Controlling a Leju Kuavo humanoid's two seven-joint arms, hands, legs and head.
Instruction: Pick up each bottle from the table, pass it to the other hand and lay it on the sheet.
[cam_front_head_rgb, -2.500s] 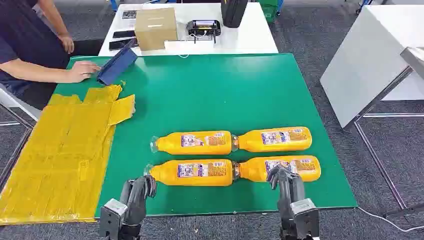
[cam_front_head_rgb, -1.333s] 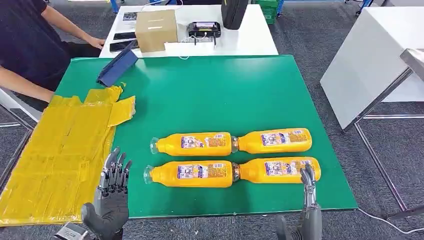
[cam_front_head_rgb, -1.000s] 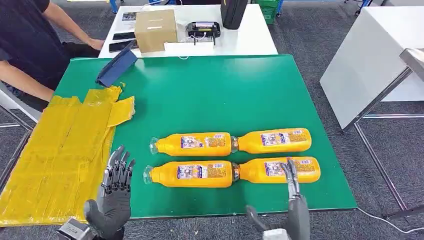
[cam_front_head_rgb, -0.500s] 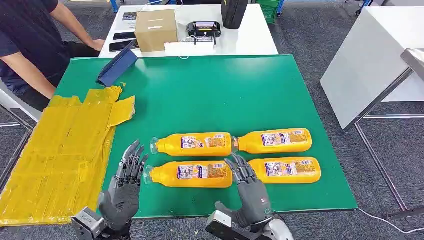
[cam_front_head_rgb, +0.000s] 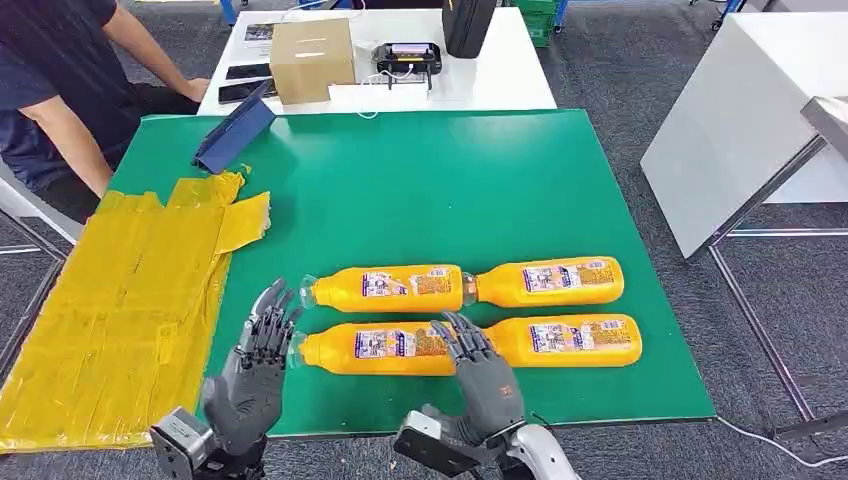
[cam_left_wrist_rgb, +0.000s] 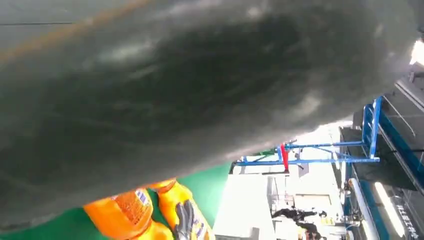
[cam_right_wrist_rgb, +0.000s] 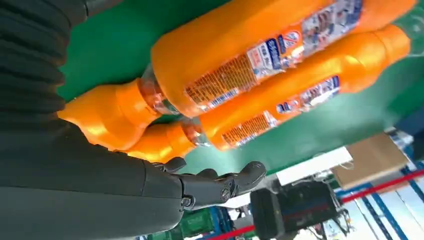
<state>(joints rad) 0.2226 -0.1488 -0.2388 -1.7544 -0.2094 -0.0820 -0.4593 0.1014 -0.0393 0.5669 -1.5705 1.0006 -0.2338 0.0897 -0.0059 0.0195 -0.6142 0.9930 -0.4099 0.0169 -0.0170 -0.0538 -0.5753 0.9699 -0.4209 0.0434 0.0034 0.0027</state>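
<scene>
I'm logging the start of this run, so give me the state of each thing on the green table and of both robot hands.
Four orange plastic bottles, near-left, near-right, far-left, far-right: all lying on their sides, none held.
Yellow sheet: spread flat, nothing on it.
Blue folder: propped at a slant.
Left hand: fingers apart, holding nothing.
Right hand: fingers spread over the near-left bottle, not gripping it.

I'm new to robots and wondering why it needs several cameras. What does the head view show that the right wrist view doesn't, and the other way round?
Head view alone: the yellow sheet, the left hand and a seated person.
Right wrist view alone: a close look at the bottle labels and the right hand seen from the thumb side, its fingers apart.
Both: orange bottles lying on the green table, and the cardboard box.
</scene>
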